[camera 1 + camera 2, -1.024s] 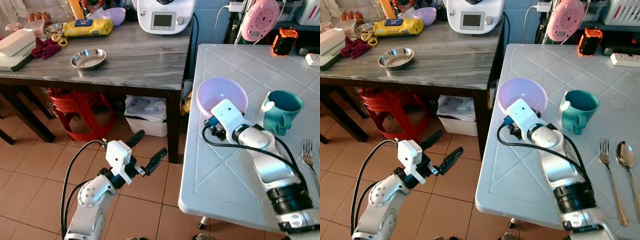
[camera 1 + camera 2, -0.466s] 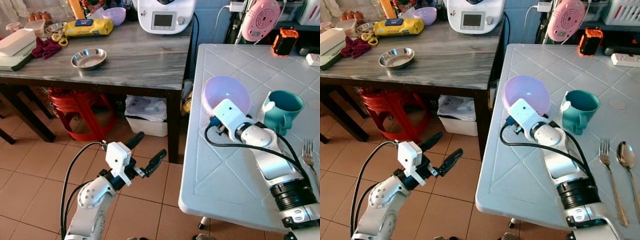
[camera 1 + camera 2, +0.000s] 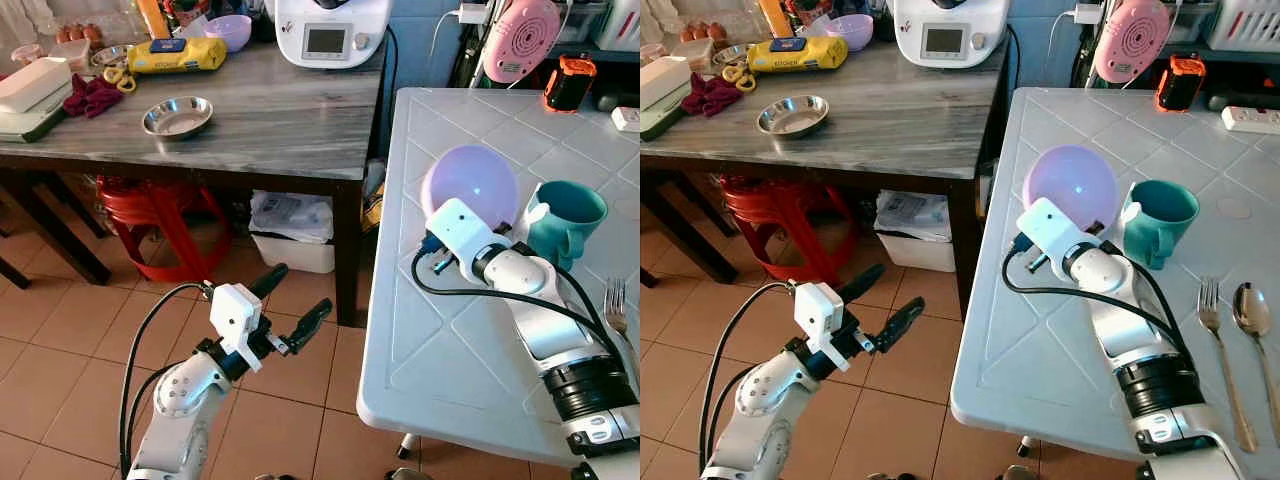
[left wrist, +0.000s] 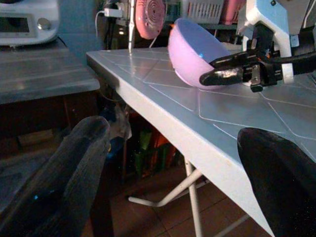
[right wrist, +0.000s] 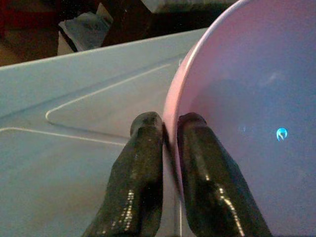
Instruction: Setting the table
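Right gripper pinching the rim of one tilted lilac plastic bowl, one teal mug beside, one fork, one spoon, left gripper spread empty.

The bowl sits tilted on the table, left of the mug.

A pale lilac bowl sits on a white table embossed with diamond lines. At three o'clock of it, a teal mug. The fingers are black.

White table bears teal mug, fork, spoon
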Robot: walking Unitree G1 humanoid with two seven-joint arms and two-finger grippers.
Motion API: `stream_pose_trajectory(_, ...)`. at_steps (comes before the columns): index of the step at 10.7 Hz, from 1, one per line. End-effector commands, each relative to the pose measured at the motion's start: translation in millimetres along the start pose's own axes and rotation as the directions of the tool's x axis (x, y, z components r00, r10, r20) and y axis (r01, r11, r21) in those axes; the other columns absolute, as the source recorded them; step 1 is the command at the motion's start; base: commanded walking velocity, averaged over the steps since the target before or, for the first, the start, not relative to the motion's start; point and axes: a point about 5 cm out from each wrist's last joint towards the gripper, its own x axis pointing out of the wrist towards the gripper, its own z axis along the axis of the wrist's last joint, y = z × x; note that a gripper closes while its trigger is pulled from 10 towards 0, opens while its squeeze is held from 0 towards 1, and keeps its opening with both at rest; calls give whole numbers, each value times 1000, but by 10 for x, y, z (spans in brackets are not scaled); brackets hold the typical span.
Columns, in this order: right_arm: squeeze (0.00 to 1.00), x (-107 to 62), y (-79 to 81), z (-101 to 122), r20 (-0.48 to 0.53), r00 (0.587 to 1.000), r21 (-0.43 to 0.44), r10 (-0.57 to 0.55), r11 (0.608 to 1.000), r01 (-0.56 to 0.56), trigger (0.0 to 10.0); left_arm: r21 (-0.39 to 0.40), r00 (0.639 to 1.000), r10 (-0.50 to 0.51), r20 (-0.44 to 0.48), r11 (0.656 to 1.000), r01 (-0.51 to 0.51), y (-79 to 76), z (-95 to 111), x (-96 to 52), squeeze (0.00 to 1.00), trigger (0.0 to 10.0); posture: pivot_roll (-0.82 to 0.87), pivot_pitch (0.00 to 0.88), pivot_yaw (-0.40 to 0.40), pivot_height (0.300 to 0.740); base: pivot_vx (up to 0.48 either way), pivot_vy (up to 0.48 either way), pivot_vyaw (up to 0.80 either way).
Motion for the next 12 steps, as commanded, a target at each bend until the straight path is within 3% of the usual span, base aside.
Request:
stream_pose_trajectory(1, 0, 16, 11, 46, 19, 1000, -25, 12, 1000, -11, 0, 21, 1000, 3, -2, 1000, -3, 26, 20, -18, 0, 10000, -135, 112, 87, 740, 0, 0, 0)
stream_pose_trajectory(6, 0, 38, 14, 170, 92, 996, -41, -10, 999, 14, 0, 29, 1000, 9, -5, 1000, -9, 46, 30, -28, 0, 10000, -129, 109, 95, 740, 0, 0, 0)
stream_pose_trajectory(8, 0, 20, 28, 462, 260, 965, 43, -36, 999, 26, 0, 44, 999, 39, -6, 998, -38, 75, 39, -22, 0, 10000, -127, 106, 100, 740, 0, 0, 0)
stream_pose_trajectory(9, 0, -49, 56, 708, 392, 914, 121, -103, 991, 59, 1373, 79, 986, 164, -6, 983, -163, 196, 69, -8, 0, 10000, -122, 103, 100, 740, 0, 0, 0)
stream_pose_trajectory(10, 0, -95, 103, 780, 435, 889, 154, -141, 985, 81, 7843, 99, 972, 236, 13, 967, -236, 282, 108, 13, 0, 10000, -121, 103, 100, 740, 0, 0, 0)
stream_pose_trajectory(11, 0, -143, 160, 806, 462, 872, 157, -165, 982, 102, 10000, 114, 944, 329, 32, 937, -331, 401, 150, 47, 0, 10000, -114, 102, 96, 740, 0, 0, 0)
stream_pose_trajectory(12, 0, -166, 175, 799, 466, 865, 186, -188, 976, 112, 10000, 124, 926, 375, 40, 918, -377, 465, 174, 66, 0, 10000, -114, 102, 96, 740, 0, 0, 0)
